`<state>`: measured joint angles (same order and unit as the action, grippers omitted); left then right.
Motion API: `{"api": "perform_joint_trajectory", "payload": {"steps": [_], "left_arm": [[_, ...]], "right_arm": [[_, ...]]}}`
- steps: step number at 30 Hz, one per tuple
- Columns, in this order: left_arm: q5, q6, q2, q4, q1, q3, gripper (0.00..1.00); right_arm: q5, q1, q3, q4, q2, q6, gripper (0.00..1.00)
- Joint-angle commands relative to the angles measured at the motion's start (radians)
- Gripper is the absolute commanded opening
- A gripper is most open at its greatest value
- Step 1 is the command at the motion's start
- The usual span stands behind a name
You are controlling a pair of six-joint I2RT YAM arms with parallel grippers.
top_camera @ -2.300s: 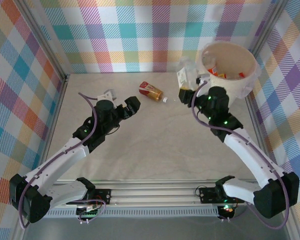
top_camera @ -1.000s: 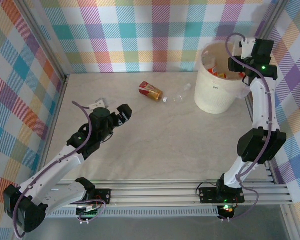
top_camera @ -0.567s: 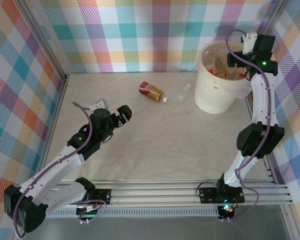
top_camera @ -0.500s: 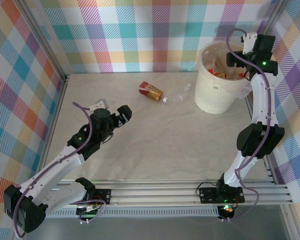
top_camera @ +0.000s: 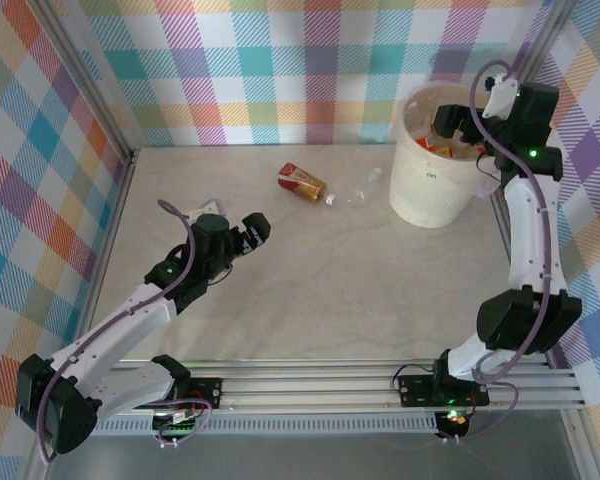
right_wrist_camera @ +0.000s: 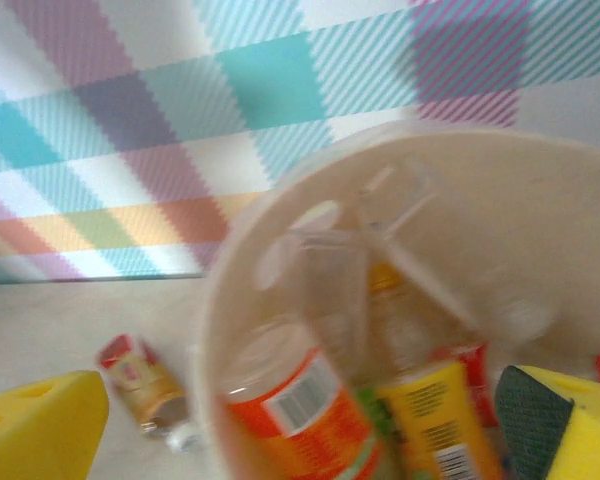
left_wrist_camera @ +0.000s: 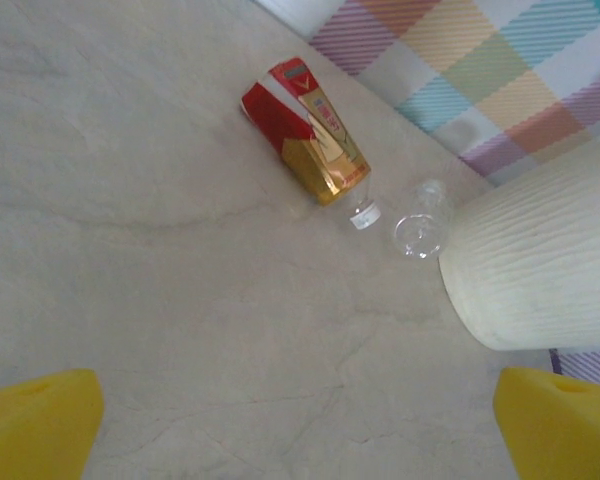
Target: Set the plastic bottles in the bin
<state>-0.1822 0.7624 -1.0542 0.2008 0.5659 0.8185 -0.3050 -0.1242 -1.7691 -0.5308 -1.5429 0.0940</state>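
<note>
The right gripper (right_wrist_camera: pixel 305 425) has swung up over the bin (top_camera: pixel 430 195) at the far right and spread its jaws wide. A blurred clear bottle (right_wrist_camera: pixel 370 260) now sits among the labelled ones inside, so that bottle looks delivered. Two remain on the table (top_camera: pixel 330 290) just left of the bin, a red-and-gold bottle (top_camera: pixel 302 182) and a small clear bottle (top_camera: pixel 358 192), while the left gripper (left_wrist_camera: pixel 300 430) hovers wide open, nearer and well apart from them.

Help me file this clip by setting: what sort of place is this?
Probably a robot test cell, not a home: a tabletop boxed in by plaid walls on metal framing, robot arms bolted to a rail, a bin of bottles.
</note>
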Motion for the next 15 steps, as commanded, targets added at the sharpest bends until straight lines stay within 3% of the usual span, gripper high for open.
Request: {"api": "perform_joint_trajectory", "payload": {"steps": [1,9,15], "left_arm": [[0.037,0.000,-0.018,-0.047,-0.009,0.004,1.00],[0.083,0.001,-0.047,-0.087,-0.010,-0.002,1.00],[0.151,0.022,-0.056,-0.183,-0.010,-0.040,1.00]], "right_arm": [[-0.068,0.075,0.062,0.076,0.060,0.105,1.00],[0.158,0.344,0.235,0.128,0.145,0.208,1.00],[0.225,0.455,0.411,0.280,0.141,0.396,1.00]]}}
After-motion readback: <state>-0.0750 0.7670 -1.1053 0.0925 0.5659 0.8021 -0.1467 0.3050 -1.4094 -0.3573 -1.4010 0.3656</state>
